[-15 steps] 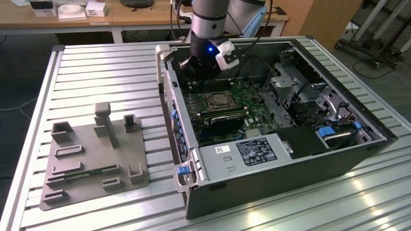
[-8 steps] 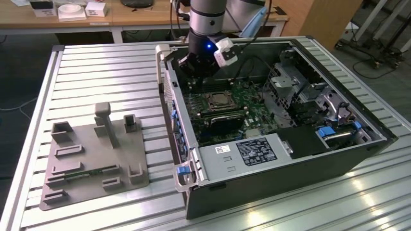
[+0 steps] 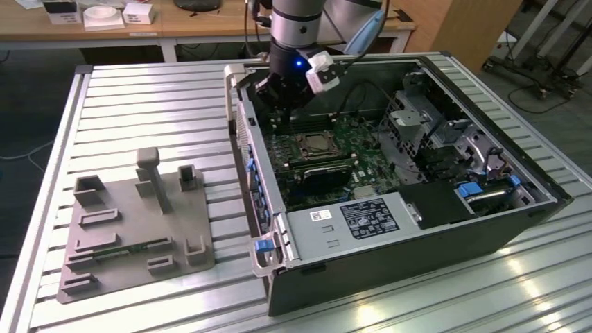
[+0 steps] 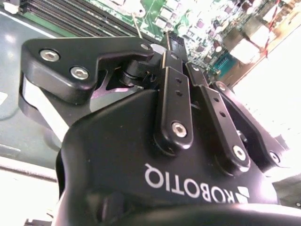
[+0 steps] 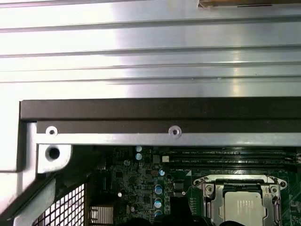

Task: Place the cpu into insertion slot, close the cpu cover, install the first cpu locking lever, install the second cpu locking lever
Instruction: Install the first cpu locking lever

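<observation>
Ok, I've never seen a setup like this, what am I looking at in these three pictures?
It's a robot arm with a gripper reaching down into an open computer case on a metal table. The exterior view watches from off the arm. Two cameras ride on the arm: the second wrist view shows the gripper's black body close up, the first wrist view the green circuit board, where the silvery chip sits in its socket. A grey holder plate lies beside the case. Nothing is held.
</observation>
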`<state>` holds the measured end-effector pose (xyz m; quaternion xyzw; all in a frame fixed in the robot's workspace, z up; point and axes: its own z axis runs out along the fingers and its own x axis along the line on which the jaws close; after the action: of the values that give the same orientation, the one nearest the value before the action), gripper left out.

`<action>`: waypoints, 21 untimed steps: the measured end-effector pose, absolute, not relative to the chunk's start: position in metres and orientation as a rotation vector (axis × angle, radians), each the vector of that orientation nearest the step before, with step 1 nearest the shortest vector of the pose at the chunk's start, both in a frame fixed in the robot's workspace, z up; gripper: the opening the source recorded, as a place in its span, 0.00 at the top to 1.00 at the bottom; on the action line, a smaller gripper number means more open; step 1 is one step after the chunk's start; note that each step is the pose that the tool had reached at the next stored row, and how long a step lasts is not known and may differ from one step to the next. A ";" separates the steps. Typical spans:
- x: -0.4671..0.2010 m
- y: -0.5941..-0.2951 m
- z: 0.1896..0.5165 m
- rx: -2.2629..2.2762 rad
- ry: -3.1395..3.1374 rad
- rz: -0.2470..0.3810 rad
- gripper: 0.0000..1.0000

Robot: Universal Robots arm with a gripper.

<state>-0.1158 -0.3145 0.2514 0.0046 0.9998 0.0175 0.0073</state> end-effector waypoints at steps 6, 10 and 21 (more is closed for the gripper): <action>-0.119 -0.309 0.251 0.015 3.126 0.055 0.90; -0.120 -0.307 0.251 0.015 3.126 0.055 0.90; -0.115 -0.302 0.251 0.014 3.126 0.055 0.90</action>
<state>-0.1145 -0.3023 0.2514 0.0046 0.9998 0.0175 0.0073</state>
